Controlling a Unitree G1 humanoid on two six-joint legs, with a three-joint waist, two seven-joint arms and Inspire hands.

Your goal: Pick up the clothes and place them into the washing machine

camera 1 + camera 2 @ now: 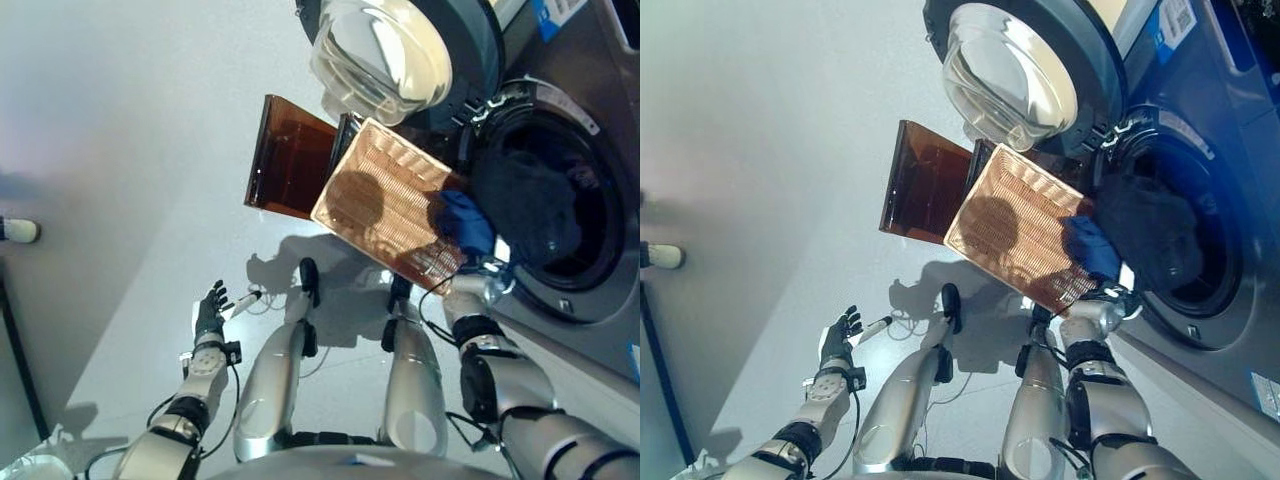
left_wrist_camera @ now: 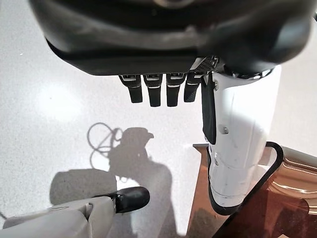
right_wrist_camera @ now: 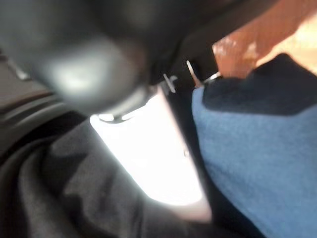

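At the drum mouth, the right hand (image 1: 470, 295) sat against a blue cloth (image 1: 466, 222); whether its fingers gripped could not be told. Just beyond it, dark clothes (image 1: 535, 215) lay inside the washing machine (image 1: 590, 250), with an amber basket (image 1: 385, 205) tilted beside. The cloth looked soft, light and limp: best bunched at a fold. The left hand (image 1: 211, 313) hung loosely spread, empty, well apart.
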